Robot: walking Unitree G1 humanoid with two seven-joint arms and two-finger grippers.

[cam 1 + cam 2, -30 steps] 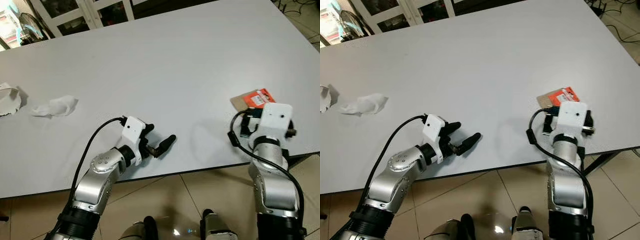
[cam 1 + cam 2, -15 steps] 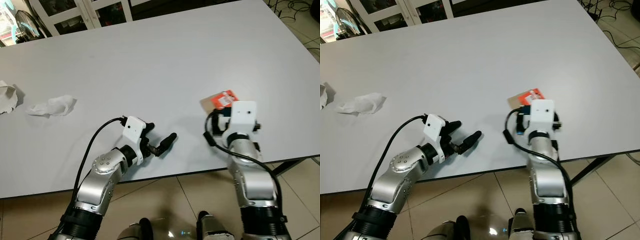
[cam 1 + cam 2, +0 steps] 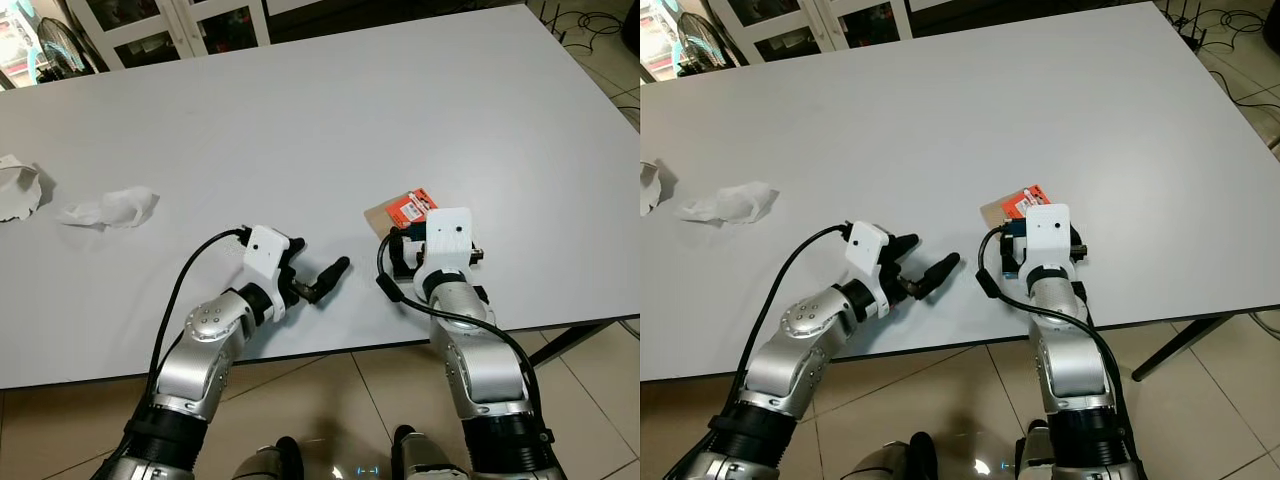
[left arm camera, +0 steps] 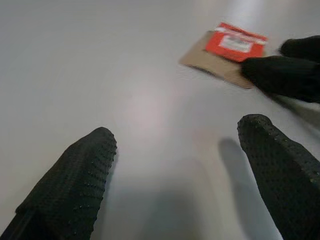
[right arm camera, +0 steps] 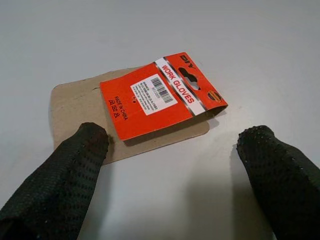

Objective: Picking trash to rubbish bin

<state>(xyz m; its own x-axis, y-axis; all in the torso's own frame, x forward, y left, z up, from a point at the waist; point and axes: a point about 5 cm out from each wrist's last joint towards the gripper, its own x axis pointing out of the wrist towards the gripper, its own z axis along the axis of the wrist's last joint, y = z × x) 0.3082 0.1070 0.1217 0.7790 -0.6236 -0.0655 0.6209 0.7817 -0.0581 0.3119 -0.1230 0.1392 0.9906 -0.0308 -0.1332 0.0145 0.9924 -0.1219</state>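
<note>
Crumpled tissue (image 3: 110,209) lies far left on the worktop (image 3: 330,110). Left gripper (image 3: 312,281) rests near the front edge, fingers open, empty. Right gripper (image 5: 175,150), fingers open, is just short of the cardboard tag (image 5: 145,102), left finger at its near edge. Step: approach for grasp. Next: move forward over the tag, close on the tag's edge.
</note>
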